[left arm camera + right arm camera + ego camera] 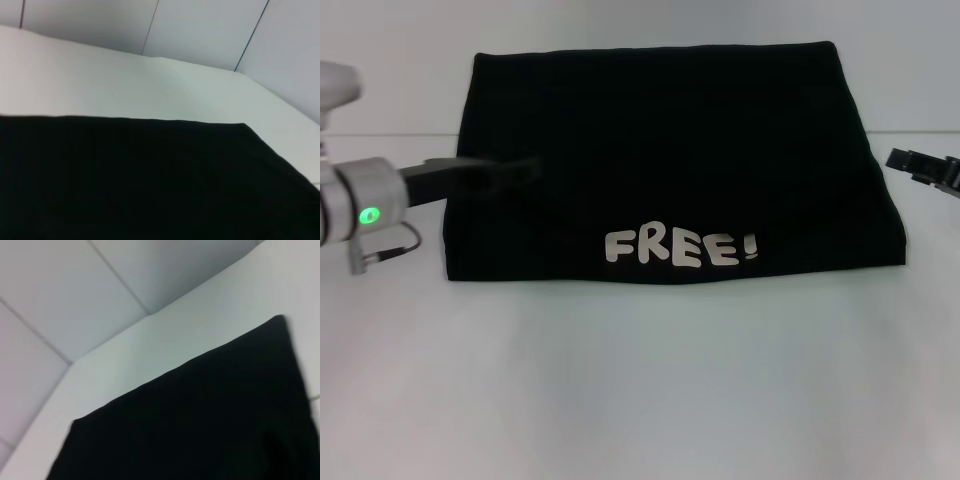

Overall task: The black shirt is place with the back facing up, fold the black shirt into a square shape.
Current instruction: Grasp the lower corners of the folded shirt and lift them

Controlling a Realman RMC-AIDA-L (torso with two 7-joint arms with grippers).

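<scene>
Worktop: a plain white worktop [640, 380] filled the head view from 9 o'clock through 6 to 3 o'clock, matte and bare along its near part.
Seam: a faint straight line ran across at about 10 and 2 o'clock, a join in the worktop itself.
Wall: pale grey-white panels [200, 30] stood behind the worktop, split by thin dark seams; one seam looked reddish, another bluish.
Corner: in the right wrist view the panels [75, 290] met above the surface's edge.
Light: even and soft, with no hard shadows.
</scene>
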